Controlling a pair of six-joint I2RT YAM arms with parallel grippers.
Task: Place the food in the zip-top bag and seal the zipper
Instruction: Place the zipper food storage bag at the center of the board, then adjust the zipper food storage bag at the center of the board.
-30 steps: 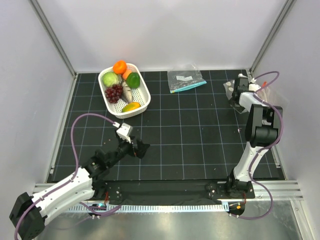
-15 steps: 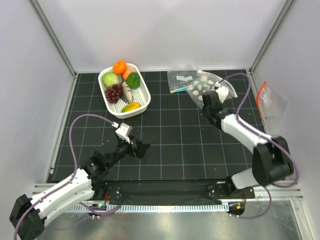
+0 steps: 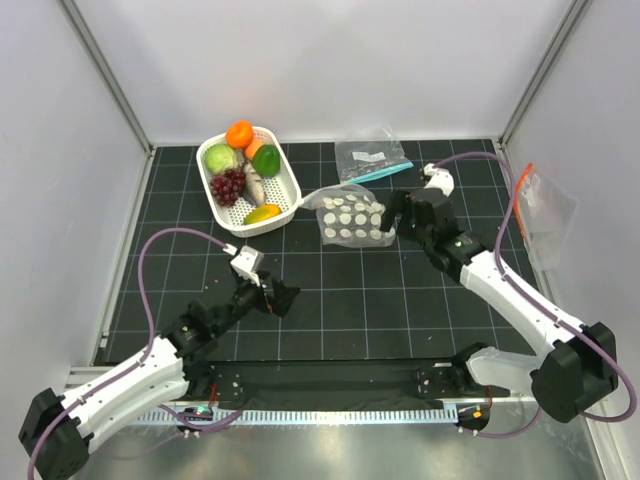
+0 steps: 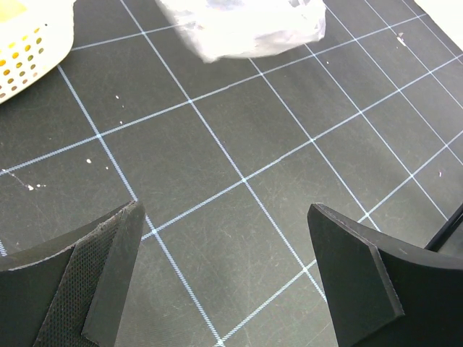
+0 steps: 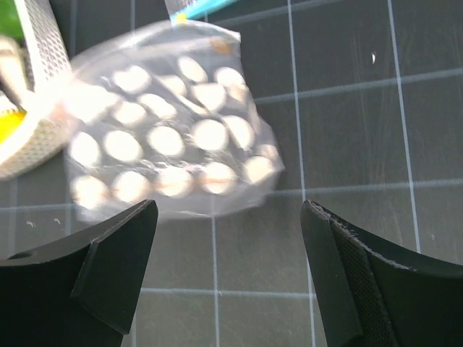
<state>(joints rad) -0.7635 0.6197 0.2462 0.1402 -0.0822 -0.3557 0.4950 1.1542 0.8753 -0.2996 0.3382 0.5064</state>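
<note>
Clear floppy plastic bag printed with white oval dots (image 3: 352, 217) lying on black gridded mat (image 3: 400, 300), just right of white perforated basket (image 3: 288, 168), small plastic toy fruits and vegetables (image 3: 228, 185) in basket, right gripper (image 5: 228, 213) released, jaws spread just short of bag, left gripper (image 4: 224, 217) released over bare mat.

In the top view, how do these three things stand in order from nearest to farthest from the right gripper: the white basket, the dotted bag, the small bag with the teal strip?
Measured from the right gripper:
1. the dotted bag, right at its fingertips, on its left.
2. the small bag with the teal strip, beyond it, toward the back wall.
3. the white basket, far left, past the dotted bag.
</note>
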